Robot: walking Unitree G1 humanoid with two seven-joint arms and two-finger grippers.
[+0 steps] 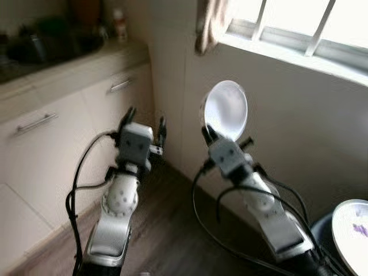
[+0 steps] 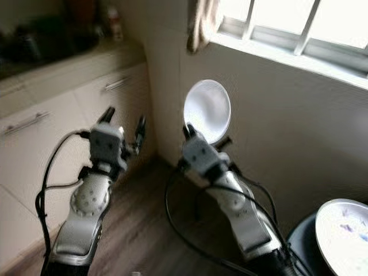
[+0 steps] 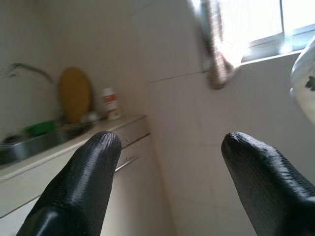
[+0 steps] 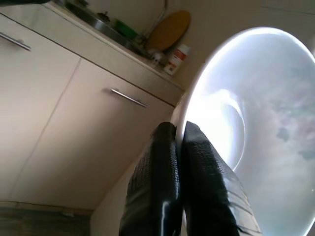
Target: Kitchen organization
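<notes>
The right end effector [image 1: 208, 133] pinches the rim of one white round bowl [image 1: 225, 110], its two black fingers [image 4: 170, 187] pressed together on the edge, holding the bowl upright in the air in front of a pale wall below a window [image 1: 299, 29]. The left end effector [image 1: 145, 122] is raised beside it, fingers [image 3: 83, 177] spread apart with nothing between them. A round white plate [image 1: 352, 236], marked with faint purple shapes, lies flat at the lower right on a dark blue rounded object [image 1: 322, 230]. On the robot's left runs a row of cream cabinets [image 1: 69, 144] with two slim metal bar handles [image 1: 35, 123], topped by a tabletop [image 1: 69, 63] carrying a metal sink [image 3: 29, 145], a tap, one round wooden board [image 3: 75, 94] leaning on the wall, one small white bottle with an orange label [image 3: 110, 102] and something green. The floor [image 1: 167, 230] is dark wood-grain planking. A beige cloth [image 1: 210, 23] hangs at the window's edge.
</notes>
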